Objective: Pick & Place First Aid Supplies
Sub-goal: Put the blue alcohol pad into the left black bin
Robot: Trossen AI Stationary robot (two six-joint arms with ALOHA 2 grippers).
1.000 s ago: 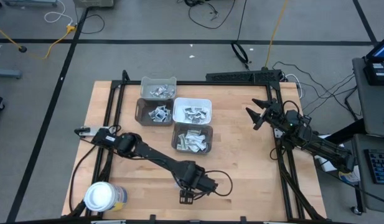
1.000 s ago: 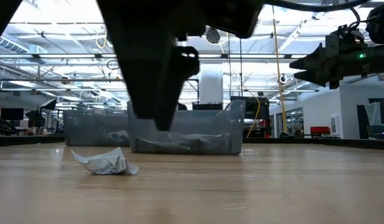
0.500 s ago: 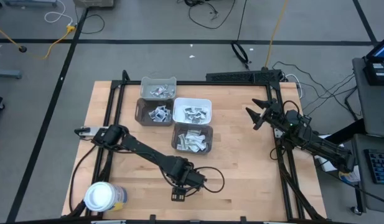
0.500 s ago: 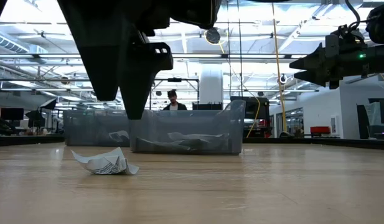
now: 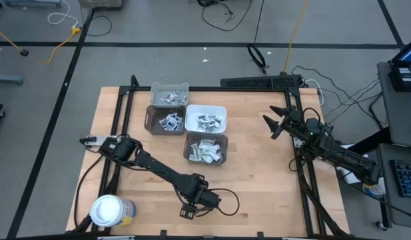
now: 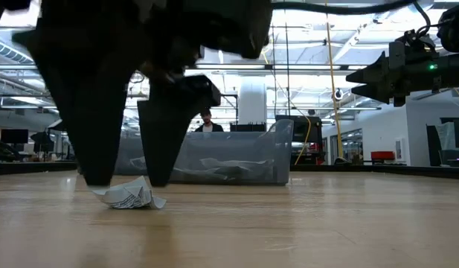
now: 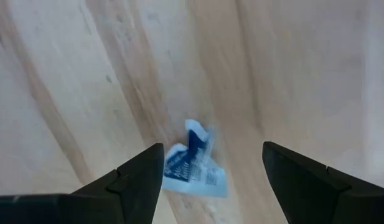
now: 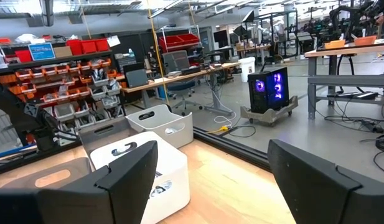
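Observation:
One crumpled white packet with blue print lies flat on the wooden table near its near edge, also seen as the packet. My left gripper is open and points down over it. Its two dark fingers stand on either side of the packet without touching it, as the left gripper shows in the low view and the left gripper in the high view. My right gripper is open and waits raised over the table's right side. More packets lie in the bins.
Four bins stand at the table's far middle: a light grey bin, a dark grey bin, a white bin and a grey bin. A white-lidded jar stands at the near left corner. A person shows far behind.
My left gripper has moved toward the table's left along the near edge and come down, so that its fingers now stand on either side of the packet. The packet has stayed where it was. The right arm has kept still.

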